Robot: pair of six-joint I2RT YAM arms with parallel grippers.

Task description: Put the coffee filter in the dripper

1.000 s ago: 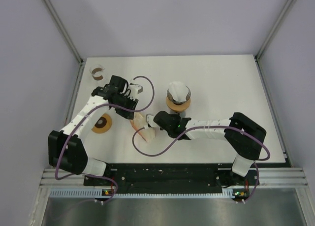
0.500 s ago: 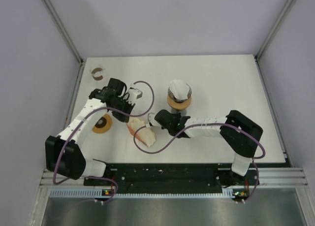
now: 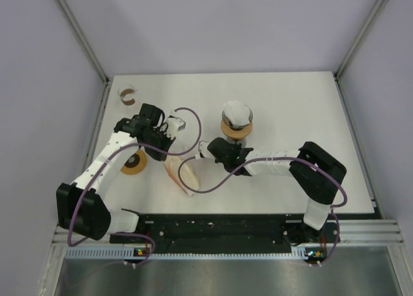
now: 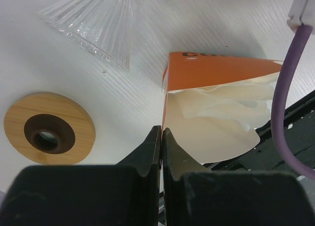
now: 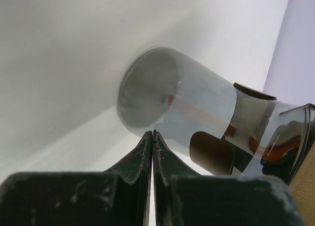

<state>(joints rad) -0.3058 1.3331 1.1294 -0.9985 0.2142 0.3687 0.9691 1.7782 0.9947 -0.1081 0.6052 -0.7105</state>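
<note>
Held up off the table [image 3: 290, 115] by the left gripper, the orange pack [image 4: 221, 73] opens toward the arms' bases, and cream filters [image 4: 216, 113] spill crumpled from its mouth. The left gripper [image 4: 161, 133] hangs over the pack's open corner with its jaws pressed together to a thin slit. Its tips sit at the edge of the paper, which is nipped between them. The dripper [image 4: 98, 19], a ribbed cone of clear glass, appears tipped on its side on the table beyond the pack, near it but apart. A wooden disc [image 4: 49, 132] with a dark centre hole lies flat on the other side of the gripper from the filters. The right gripper [image 5: 152, 137] is closed too, its fingers meeting with nothing between them, low over the table and pointing at a glass carafe [image 5: 172, 103] with a wooden band. That view is blurred. Seen from above, the carafe stands upright past the right wrist, well apart from the pack.
</note>
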